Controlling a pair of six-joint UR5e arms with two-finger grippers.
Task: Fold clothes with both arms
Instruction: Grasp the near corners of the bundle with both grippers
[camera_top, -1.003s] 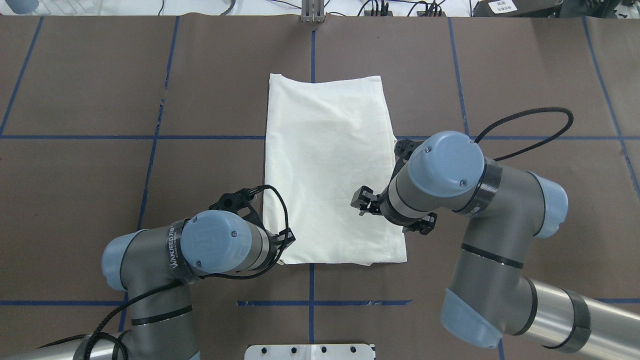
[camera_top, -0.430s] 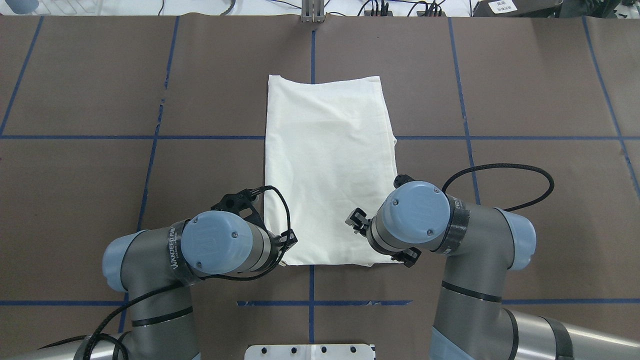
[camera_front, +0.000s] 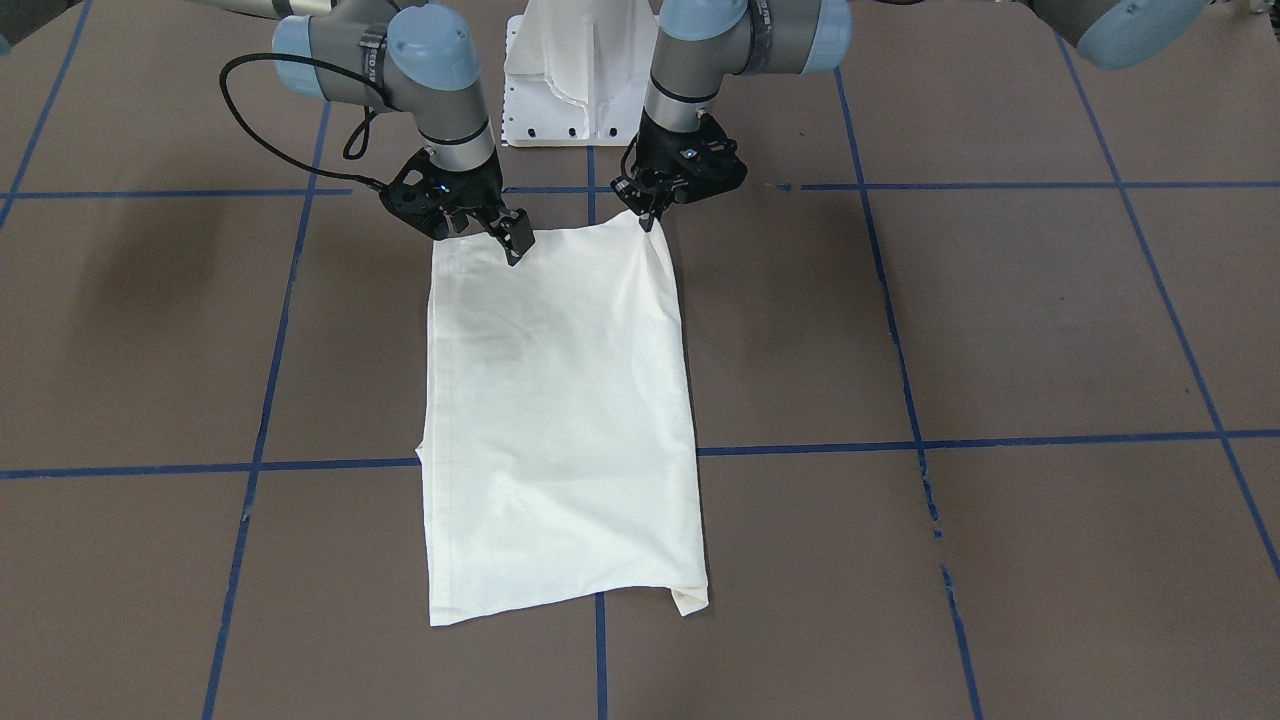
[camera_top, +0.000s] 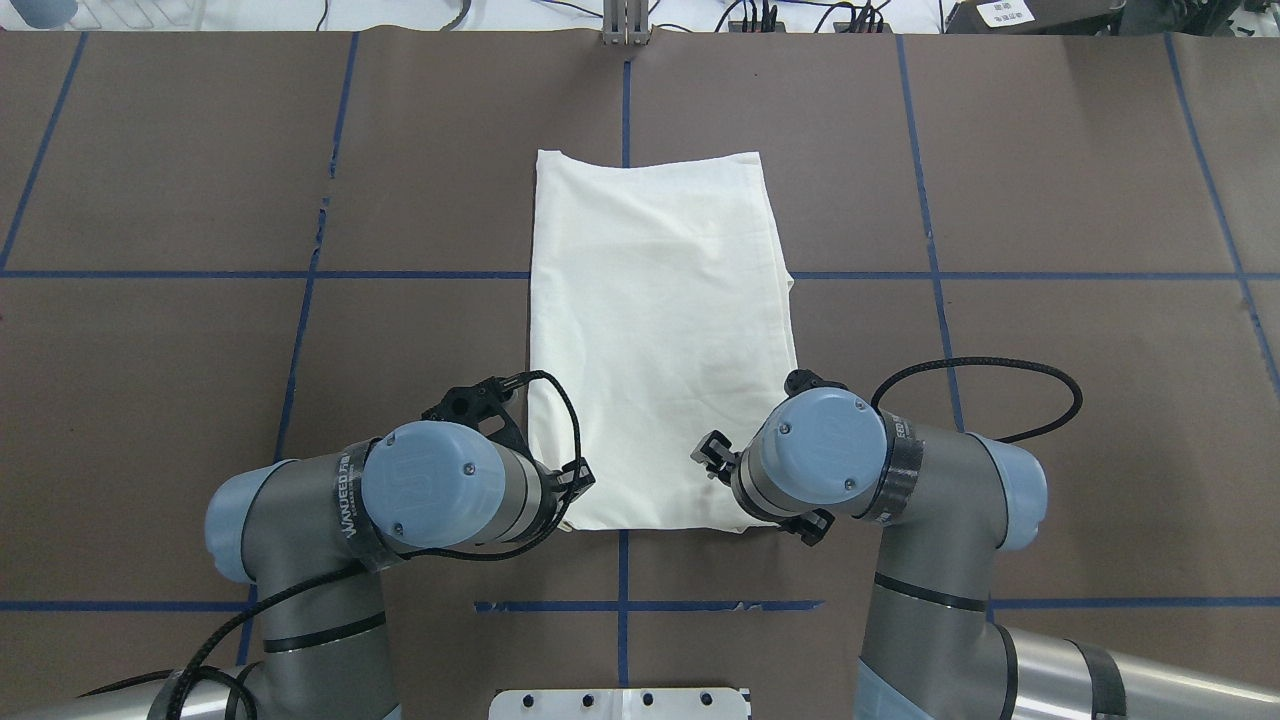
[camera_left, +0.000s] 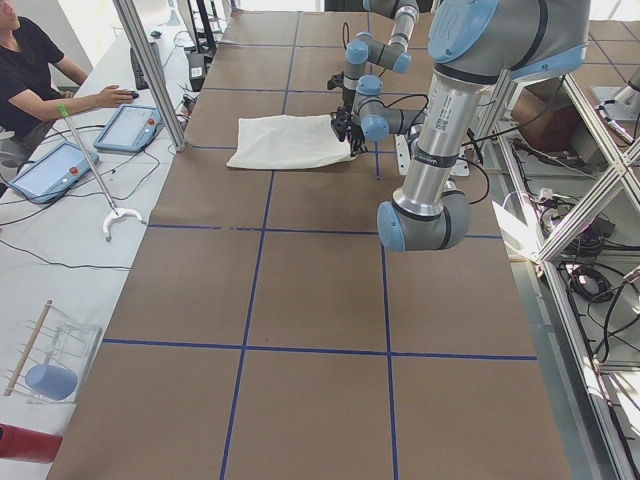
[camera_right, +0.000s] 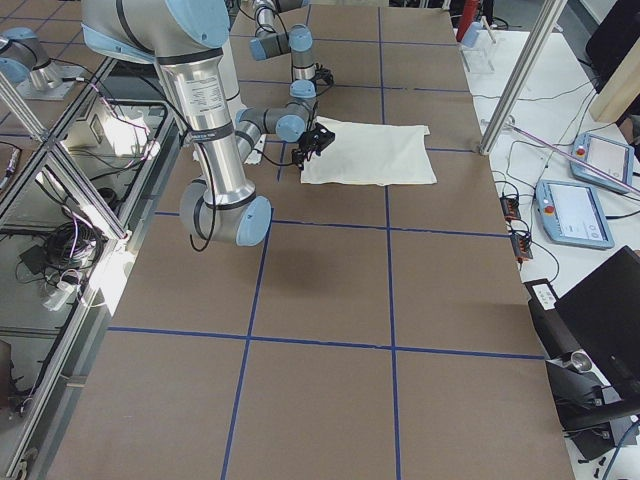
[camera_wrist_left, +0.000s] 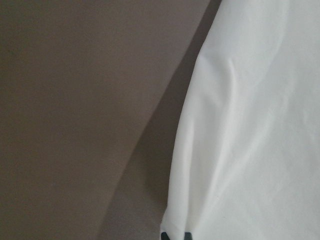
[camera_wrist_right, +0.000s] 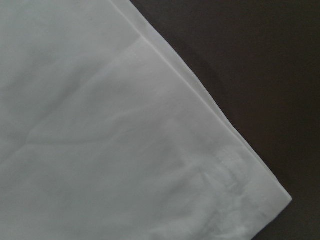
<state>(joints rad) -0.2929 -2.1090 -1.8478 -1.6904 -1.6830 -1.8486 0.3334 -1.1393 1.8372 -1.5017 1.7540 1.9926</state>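
Note:
The clothes (camera_top: 655, 330) are one plain cream shirt folded into a long rectangle, lying flat mid-table, also seen in the front view (camera_front: 560, 420). My left gripper (camera_front: 648, 218) is shut on the shirt's near-left corner, which is raised slightly. In the left wrist view its fingertips (camera_wrist_left: 175, 235) are closed together at the cloth edge (camera_wrist_left: 260, 125). My right gripper (camera_front: 475, 232) is open over the near-right corner, one finger (camera_front: 515, 242) pointing down at the cloth. The right wrist view shows only that hemmed corner (camera_wrist_right: 150, 150), no fingers. No print shows.
The brown table cover (camera_top: 200, 350) is marked with blue tape lines. The white pedestal base (camera_top: 620, 703) sits at the near edge between the arms. A person (camera_left: 30, 70) sits at a side table with tablets (camera_left: 128, 128). Metal frame posts (camera_right: 520, 70) stand at the table ends.
My right arm has drawn back along the shirt's right edge to the near-right corner. The left arm and the shirt have not moved.

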